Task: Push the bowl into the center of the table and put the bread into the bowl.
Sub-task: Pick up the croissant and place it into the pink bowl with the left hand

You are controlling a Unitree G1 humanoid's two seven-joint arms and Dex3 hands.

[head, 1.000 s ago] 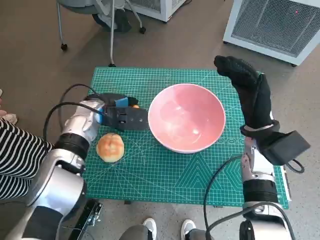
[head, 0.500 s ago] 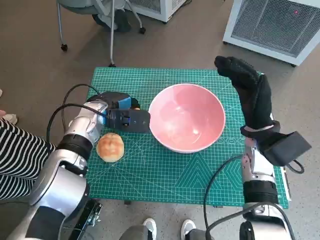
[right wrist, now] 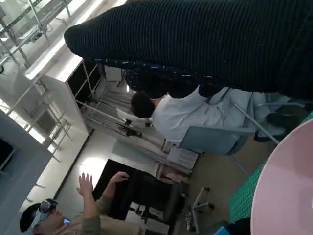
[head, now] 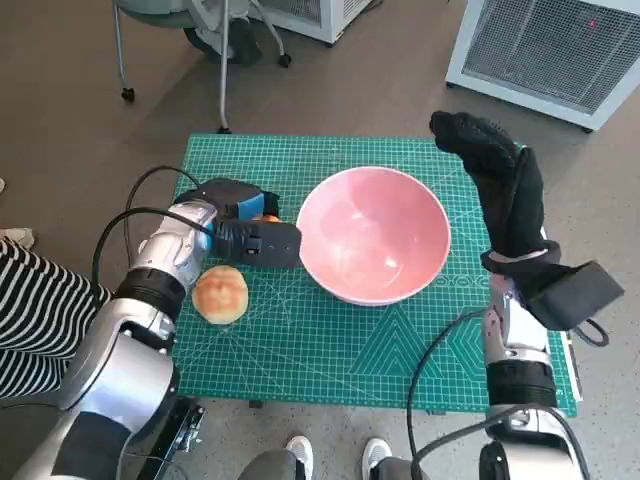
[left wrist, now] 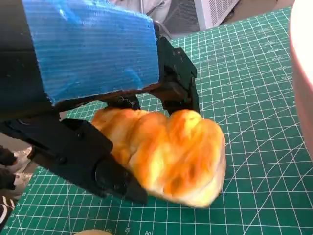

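Left robot hand holds a bread in its fingers and has stayed beside the bowl, closing on the bread, over the past second; it looks about ready to lift over the rim. A second bun lies near the left edge. The bowl sits about center. Right robot hand hovers open, holding nothing, at the right edge, with free mat along the near edge.

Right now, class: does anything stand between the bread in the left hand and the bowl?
Nothing visible does. The left hand holds the bread right beside the bowl, with only bare mat between. A second roll lies on the near side of the hand, out of the way.
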